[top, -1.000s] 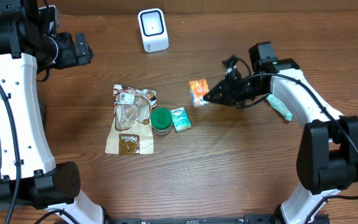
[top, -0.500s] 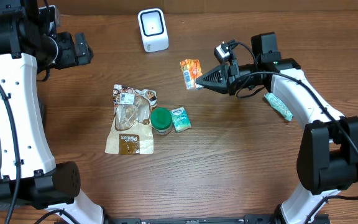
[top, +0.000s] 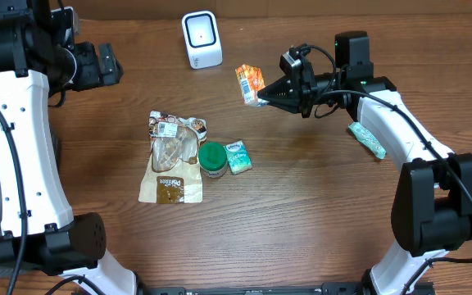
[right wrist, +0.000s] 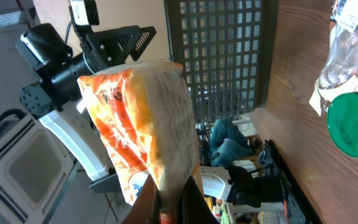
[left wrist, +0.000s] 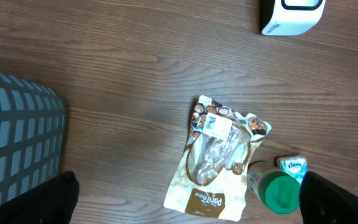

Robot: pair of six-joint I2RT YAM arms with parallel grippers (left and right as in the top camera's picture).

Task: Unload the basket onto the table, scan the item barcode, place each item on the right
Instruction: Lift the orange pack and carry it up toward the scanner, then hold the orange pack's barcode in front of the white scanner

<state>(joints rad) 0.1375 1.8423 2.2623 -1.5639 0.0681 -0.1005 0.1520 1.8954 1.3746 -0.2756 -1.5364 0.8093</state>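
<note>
1. Orange packet (top: 251, 83): the item to scan. It is lifted off the table (top: 301, 229) and tilted, to the right of the scanner and near it, with a strip of bare wood between the two. In the right wrist view its crimped lower edge is caught in the jaws and the rest stands free.
2. Right gripper (top: 265, 97): pressed together on the packet's edge, with the arm reaching in from the right side.
3. Scanner (top: 201, 39): a white upright unit close to the far edge of the table, nothing touching it.
4. Left gripper (top: 113, 67): spread wide and holding nothing, up by the far left corner. In its wrist view, its fingers (left wrist: 48, 199) sit at the two bottom corners.
5. Middle cluster: snack pouch (top: 172, 156) lying flat, green-lidded jar (top: 212, 158) against its right edge, and tissue pack (top: 238, 156) just beside the jar.
6. Teal packet (top: 367, 139): lies alone by the right arm.
7. Wire basket (left wrist: 17, 143): at the left edge, seen from the left wrist.
8. Open room: bare wood runs across the near half and between the cluster and the right arm.
</note>
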